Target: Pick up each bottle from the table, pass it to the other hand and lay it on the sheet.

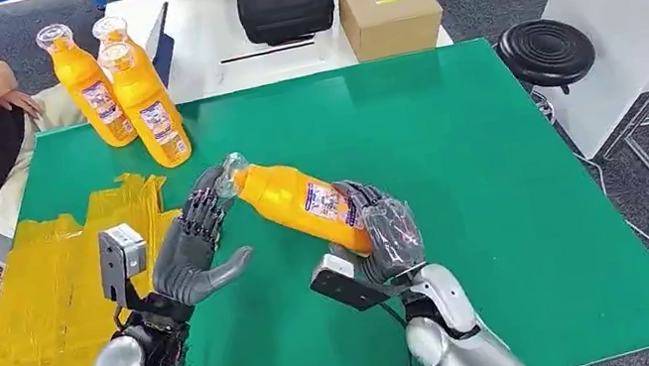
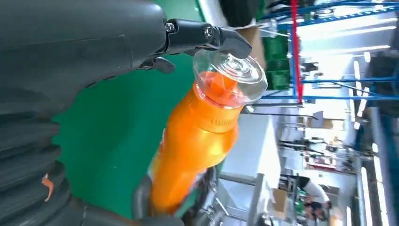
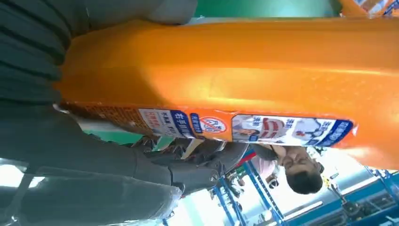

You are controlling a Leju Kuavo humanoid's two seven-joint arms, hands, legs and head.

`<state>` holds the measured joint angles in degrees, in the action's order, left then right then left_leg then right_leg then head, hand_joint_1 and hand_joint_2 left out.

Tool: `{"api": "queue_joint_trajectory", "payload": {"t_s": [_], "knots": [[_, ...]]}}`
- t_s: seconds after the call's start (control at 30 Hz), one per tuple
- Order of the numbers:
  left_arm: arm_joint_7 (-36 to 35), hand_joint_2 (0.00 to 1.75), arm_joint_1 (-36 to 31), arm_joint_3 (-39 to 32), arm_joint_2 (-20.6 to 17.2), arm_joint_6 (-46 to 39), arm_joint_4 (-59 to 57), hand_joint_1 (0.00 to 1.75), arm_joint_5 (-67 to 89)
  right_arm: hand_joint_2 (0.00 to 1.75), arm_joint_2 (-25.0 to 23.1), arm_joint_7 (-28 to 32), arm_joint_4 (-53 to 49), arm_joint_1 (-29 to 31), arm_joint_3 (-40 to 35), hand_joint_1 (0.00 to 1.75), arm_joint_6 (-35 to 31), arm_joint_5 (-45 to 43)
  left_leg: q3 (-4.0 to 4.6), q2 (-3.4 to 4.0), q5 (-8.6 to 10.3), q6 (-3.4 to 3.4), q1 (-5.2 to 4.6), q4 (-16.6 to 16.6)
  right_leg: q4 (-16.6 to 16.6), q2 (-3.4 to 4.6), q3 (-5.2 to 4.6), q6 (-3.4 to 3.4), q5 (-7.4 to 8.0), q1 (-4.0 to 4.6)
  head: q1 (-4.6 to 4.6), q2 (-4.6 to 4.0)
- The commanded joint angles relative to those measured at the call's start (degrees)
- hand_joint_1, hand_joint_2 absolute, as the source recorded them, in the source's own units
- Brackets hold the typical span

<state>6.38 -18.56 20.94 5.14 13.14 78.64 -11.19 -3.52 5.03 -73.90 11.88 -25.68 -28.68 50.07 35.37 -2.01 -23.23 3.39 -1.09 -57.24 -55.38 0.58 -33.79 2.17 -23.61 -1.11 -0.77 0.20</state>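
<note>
Bottle [image 1: 298,200] gripped at its base by right hand [image 1: 387,229], cap touching spread left fingers [image 1: 202,212]

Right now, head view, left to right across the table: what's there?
yellow sheet → left hand → held orange bottle → right hand → bare green mat.
</note>
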Motion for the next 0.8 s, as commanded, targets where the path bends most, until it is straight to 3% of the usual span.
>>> {"api": "queue_joint_trajectory", "payload": {"t_s": [0.03,0.17,0.27,0.33,0.53,0.8], "knots": [[-0.6,1.75,-1.2,4.3,-1.1,0.2,0.1,0.00,-0.5,1.75,-1.3,0.9,3.0,3.4,0.6,1.75,-0.8,-0.1,-0.23,0.27,-0.17,-0.26,0.12,-0.1,0.0,0.07,0.27,-0.13,-0.10,0.14,0.00,-0.02],[-1.6,1.75,-3.5,5.9,-0.5,0.2,0.9,0.00,-1.3,1.75,-2.0,2.6,5.2,5.8,0.1,1.75,-1.5,-2.0,-0.17,0.23,-0.15,-0.26,0.10,-0.1,0.0,0.03,0.22,-0.13,-0.10,0.11,0.00,-0.02],[-2.4,1.75,-5.4,7.6,0.1,-0.1,0.0,0.00,-2.1,1.75,-2.4,7.2,6.2,7.2,-1.0,1.75,3.1,-9.5,-0.17,0.25,-0.17,-0.32,0.11,-0.1,0.0,0.02,0.23,-0.16,-0.12,0.14,0.00,-0.02],[-2.4,1.75,-6.1,8.4,0.1,-0.7,-0.6,0.00,-2.7,1.75,-2.6,8.7,6.6,7.6,-2.3,1.75,2.9,-9.8,-0.07,0.17,-0.10,-0.25,0.11,-0.1,0.0,-0.01,0.14,-0.13,-0.06,0.12,0.00,0.00],[-1.4,1.75,-8.4,7.1,0.8,-1.7,-6.1,0.00,-7.5,1.75,-3.7,18.1,5.4,6.9,-3.3,1.75,6.1,-23.6,-0.09,0.13,-0.07,-0.17,0.04,0.0,0.0,0.02,0.12,-0.09,-0.04,0.05,0.00,0.00],[-1.3,1.75,-8.6,7.0,0.7,-1.7,-6.7,0.00,-7.7,1.75,-3.4,18.3,5.5,6.9,-3.4,1.75,6.2,-23.9,-0.10,0.12,-0.04,-0.14,0.02,0.0,0.0,-0.03,0.12,-0.07,-0.05,0.03,0.00,-0.02]]}}
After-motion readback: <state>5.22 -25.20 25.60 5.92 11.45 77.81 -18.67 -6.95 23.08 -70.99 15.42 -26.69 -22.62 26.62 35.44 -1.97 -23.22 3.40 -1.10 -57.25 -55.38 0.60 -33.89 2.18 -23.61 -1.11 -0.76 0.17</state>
